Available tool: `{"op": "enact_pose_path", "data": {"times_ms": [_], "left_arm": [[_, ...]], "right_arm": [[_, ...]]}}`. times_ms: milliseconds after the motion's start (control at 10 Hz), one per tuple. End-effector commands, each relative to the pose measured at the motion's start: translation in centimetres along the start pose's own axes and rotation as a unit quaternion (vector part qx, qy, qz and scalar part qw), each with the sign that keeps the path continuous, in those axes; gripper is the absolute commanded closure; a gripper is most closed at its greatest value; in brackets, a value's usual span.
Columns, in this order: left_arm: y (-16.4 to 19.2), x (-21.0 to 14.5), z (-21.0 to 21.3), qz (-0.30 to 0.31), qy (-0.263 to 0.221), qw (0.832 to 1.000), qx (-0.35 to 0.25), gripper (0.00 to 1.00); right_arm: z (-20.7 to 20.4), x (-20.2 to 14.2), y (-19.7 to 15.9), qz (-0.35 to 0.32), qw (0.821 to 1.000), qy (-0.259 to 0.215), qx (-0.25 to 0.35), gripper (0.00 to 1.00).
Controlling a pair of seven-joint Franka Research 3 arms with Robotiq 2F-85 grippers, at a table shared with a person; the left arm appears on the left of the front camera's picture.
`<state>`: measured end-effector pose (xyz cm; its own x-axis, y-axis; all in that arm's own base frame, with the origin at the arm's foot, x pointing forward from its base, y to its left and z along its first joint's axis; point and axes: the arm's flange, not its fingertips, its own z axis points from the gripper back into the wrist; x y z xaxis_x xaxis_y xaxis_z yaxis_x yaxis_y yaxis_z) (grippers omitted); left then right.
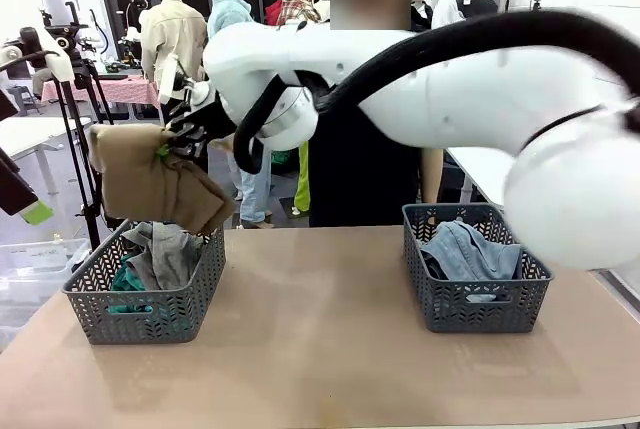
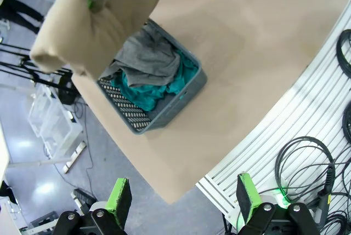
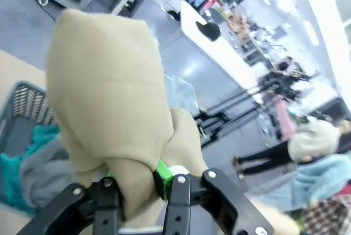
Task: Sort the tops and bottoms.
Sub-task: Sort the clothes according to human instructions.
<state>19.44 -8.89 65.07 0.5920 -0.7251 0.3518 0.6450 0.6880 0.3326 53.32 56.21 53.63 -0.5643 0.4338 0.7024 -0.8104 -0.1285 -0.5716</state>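
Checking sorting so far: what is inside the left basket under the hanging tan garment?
The left basket holds a grey top lying over a teal top. Anything beneath them is covered. The tan top hangs above it from the right end effector.

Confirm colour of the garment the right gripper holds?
Tan-beige garment, clearest in the front view.

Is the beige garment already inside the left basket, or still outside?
Outside. The right gripper holds the beige garment in the air above the left basket, which already holds grey and teal tops.
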Motion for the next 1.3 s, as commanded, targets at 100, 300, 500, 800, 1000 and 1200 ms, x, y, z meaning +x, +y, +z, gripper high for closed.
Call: {"op": "enact_pose_path", "data": {"times_ms": [100,300,500,800,1000,1200], "left_arm": [[0.1,-0.2,0.1,0.003,0.006,1.0,0.003,0.0],[0.1,-0.2,0.1,0.003,0.006,1.0,0.003,0.0],[0.1,-0.2,0.1,0.003,0.006,1.0,0.003,0.0],[0.1,-0.2,0.1,0.003,0.006,1.0,0.003,0.0],[0.1,-0.2,0.1,0.003,0.006,1.0,0.003,0.0],[0.1,-0.2,0.1,0.003,0.006,1.0,0.003,0.0]], "right_arm": [[-7.4,-3.1,-2.2,-0.014,0.996,-0.08,0.042,1.0],[-10.4,-6.0,-1.1,-0.035,0.995,-0.059,0.072,1.0],[-11.5,-7.9,0.0,-0.058,0.993,-0.015,0.105,1.0],[-12.9,-9.7,1.5,-0.08,0.969,0.105,0.209,1.0],[-13.7,-9.7,1.4,-0.076,0.956,0.15,0.242,1.0],[-14.4,-9.8,1.2,-0.101,0.941,0.171,0.274,1.0]]}}
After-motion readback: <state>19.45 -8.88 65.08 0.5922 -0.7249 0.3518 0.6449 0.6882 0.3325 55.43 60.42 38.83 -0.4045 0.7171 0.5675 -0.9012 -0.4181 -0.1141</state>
